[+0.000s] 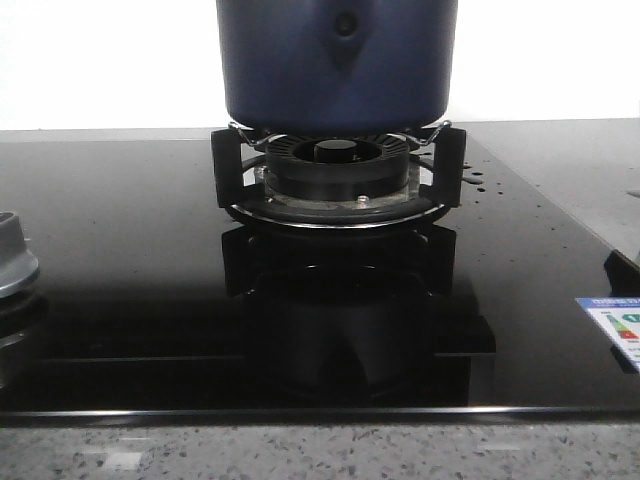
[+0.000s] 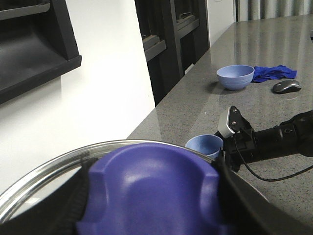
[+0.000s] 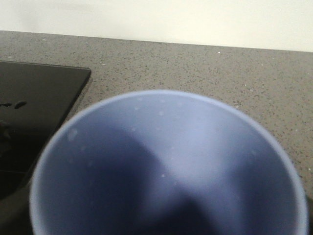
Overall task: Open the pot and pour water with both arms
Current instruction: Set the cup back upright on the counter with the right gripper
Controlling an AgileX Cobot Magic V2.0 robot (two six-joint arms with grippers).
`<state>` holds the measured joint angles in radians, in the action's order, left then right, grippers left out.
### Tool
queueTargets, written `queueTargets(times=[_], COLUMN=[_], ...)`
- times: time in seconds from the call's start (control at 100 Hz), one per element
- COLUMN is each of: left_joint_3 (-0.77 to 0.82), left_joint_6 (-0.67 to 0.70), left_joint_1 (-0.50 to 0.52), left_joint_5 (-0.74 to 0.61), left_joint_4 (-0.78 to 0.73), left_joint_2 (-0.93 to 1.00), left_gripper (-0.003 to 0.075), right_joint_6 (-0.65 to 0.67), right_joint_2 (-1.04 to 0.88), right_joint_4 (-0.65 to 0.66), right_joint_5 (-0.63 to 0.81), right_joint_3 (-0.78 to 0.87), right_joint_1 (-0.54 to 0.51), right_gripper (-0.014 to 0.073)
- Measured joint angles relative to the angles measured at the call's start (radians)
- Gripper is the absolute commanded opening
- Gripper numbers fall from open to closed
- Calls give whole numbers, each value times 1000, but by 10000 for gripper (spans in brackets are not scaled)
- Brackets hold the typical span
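Note:
The dark navy pot (image 1: 337,60) stands on the trivet over the black burner ring (image 1: 337,165); its top is cut off in the front view. In the left wrist view my left gripper (image 2: 151,196) is shut on the purple knob (image 2: 151,186) of the glass lid (image 2: 49,169), one dark finger (image 2: 239,196) on each side. My right gripper (image 2: 224,149) holds a light-blue cup (image 2: 204,145) beside the lid. In the right wrist view the cup (image 3: 166,166) fills the frame and hides the fingers; no water is discernible inside.
The black glass hob (image 1: 120,260) has a grey control knob at the left edge and a label (image 1: 615,330) at the right. On the grey stone counter (image 3: 195,68) lie a blue bowl (image 2: 235,77), a blue cloth (image 2: 274,72) and a mouse (image 2: 287,86).

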<state>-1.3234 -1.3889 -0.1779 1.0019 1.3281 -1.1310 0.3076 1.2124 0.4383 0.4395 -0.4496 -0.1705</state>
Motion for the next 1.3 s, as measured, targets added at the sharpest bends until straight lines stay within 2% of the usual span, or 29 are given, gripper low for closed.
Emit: queueTargets(times=[0.2,0.53,0.73,0.78,0.85,1.05,1.3], left_joint_3=[0,0,0,0,0,0,0], left_joint_6=[0,0,-32,-49,-74,-165,-259], left_joint_1=[0,0,0,-8,-29,-122,-170], left_joint_5=[1,2,-5,-12,-28,-72,-131], left_joint_4=[0,13,109,131,149,175,221], left_joint_2=[0,-25,-117,-148,-196,-330,-447], left_gripper=[274,274,274,274,274,274,274], right_joint_6=[38,54,55,55,56,56,57], right_joint_2=[-30,-217,-349,-381,-438,-602,-792], right_joint_4=[0,0,0,0,-1,-2,-12], right_joint_5=[0,-3,-66,-104,-159,-245,-370], right_joint_3=[0,0,0,1,3,5,5], right_joint_1=[0,0,0,0,6,50,116], right_gripper=[648,648,631,583,462,-69,-65])
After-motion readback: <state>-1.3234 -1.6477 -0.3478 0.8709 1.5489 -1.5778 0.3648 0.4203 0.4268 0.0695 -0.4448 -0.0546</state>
